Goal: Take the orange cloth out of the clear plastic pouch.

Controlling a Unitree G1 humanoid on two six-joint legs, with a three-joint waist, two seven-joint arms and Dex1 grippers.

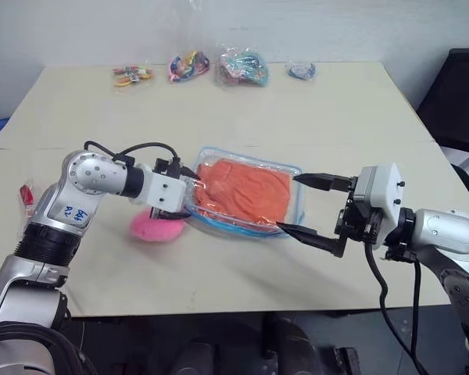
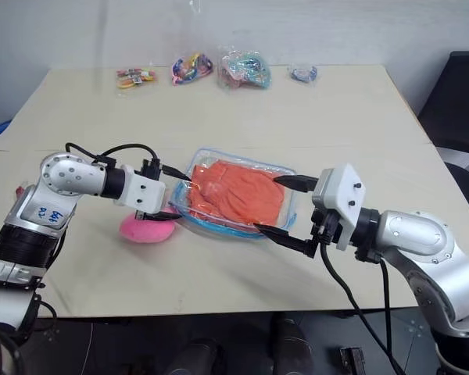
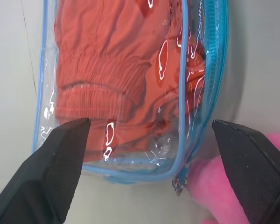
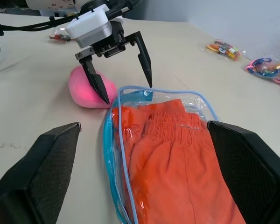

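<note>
Black fingers on both my grippers stand wide apart, holding nothing. My left gripper point(image 4: 122, 65) sits left of centre in the head view, at the left end of the clear plastic pouch point(image 1: 293, 209); I cannot tell whether a fingertip touches it. My right gripper point(image 1: 305, 205) sits right of centre, level with the pouch's right end, one finger above and one below that end.

I count one pouch, in mid-frame on the table point(image 1: 336, 109), its blue zipper edge toward the lower side. Inside it lies the one orange cloth point(image 1: 246, 191), folded and filling most of the pouch. One pink plush point(image 1: 158, 226) sits just lower left of the pouch, touching its corner. Four small bags of colourful items point(image 1: 242, 68) line the top of the frame, well apart from everything else.
</note>
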